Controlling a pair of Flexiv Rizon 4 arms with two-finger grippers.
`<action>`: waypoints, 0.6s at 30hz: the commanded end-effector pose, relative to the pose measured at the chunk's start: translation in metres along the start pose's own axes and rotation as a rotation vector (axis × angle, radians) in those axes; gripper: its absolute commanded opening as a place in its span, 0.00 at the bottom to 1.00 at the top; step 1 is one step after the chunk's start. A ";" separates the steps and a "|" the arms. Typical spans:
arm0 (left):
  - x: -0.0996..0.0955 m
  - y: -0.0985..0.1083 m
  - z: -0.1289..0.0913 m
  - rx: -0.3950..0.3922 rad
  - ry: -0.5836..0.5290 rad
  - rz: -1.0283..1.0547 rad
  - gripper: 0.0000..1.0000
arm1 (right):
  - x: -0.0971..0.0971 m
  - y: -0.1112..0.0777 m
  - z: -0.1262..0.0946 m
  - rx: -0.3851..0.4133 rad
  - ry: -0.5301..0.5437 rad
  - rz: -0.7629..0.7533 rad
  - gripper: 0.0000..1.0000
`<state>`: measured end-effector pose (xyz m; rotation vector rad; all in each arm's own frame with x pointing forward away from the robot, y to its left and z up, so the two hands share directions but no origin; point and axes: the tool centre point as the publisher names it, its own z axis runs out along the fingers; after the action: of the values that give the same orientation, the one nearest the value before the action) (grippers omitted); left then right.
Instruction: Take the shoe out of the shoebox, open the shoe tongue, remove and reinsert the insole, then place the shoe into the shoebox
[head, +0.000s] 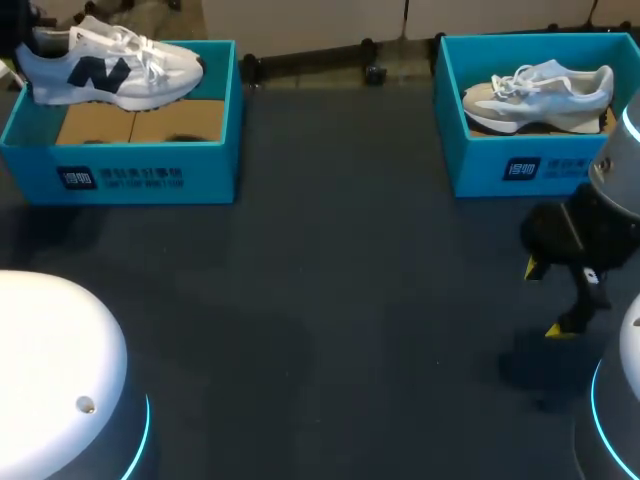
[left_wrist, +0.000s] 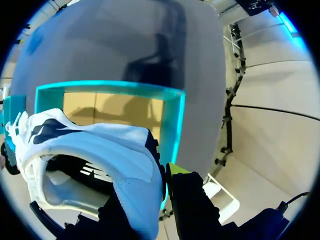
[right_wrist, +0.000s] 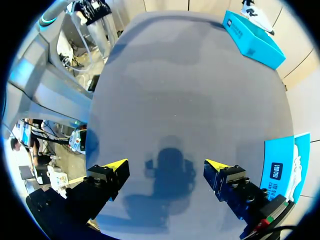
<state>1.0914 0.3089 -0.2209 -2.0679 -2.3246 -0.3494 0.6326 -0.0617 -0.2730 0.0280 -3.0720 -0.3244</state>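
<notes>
White shoe (head: 110, 65) with navy side mark and white laces, raised over open teal shoebox (head: 120, 175) at far left, heel end clenched in left hand (left_wrist: 159, 175). Right hand (head: 545, 298) released, fingers spread, above dark surface (head: 330, 300) at near right.

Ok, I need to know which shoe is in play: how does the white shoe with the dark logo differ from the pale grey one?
The white shoe with the dark logo is raised at the back of the left blue shoebox, in the jaws of the left gripper; the pale grey shoe lies inside the right blue shoebox, ungripped. Their toes point opposite ways. Both are laced.
</notes>
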 end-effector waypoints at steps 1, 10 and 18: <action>-0.003 0.011 0.018 0.034 0.013 0.010 0.00 | 0.001 0.000 0.001 0.002 -0.002 0.000 1.00; -0.005 0.000 0.035 0.043 0.013 0.018 0.00 | 0.001 0.000 0.001 0.002 -0.002 0.000 1.00; -0.003 -0.020 0.036 0.038 0.001 0.042 0.00 | 0.001 0.000 0.001 0.002 -0.002 0.000 1.00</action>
<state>1.0915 0.3097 -0.2591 -2.0751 -2.2598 -0.2734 0.6326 -0.0617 -0.2730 0.0281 -3.0720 -0.3243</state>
